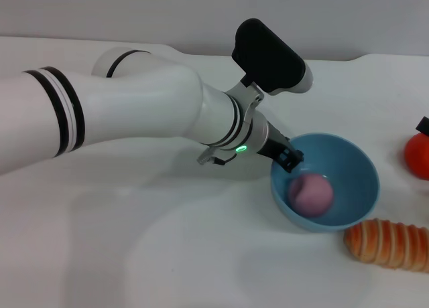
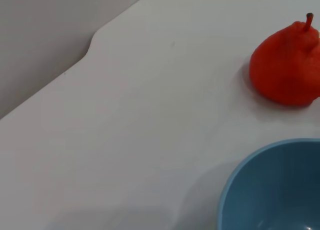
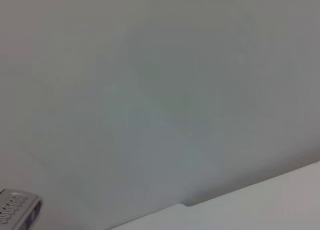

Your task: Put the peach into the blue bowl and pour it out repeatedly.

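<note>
The blue bowl (image 1: pixel 348 177) stands on the white table at the right, and the dull-pink peach (image 1: pixel 311 193) lies inside it against the near-left wall. My left arm reaches across from the left. Its gripper (image 1: pixel 289 159) sits at the bowl's left rim, with dark fingers (image 1: pixel 293 162) slightly open. The left wrist view shows part of the bowl's rim (image 2: pixel 240 175) but none of the fingers. My right gripper shows only at the lower-left corner of the right wrist view; its wrist camera faces a blank wall.
A red-orange pear-shaped fruit (image 1: pixel 417 155) (image 2: pixel 286 65) rests beyond the bowl at the right edge. An orange ribbed roll (image 1: pixel 389 244) lies just in front of the bowl. White table (image 1: pixel 134 254) stretches to the left and front.
</note>
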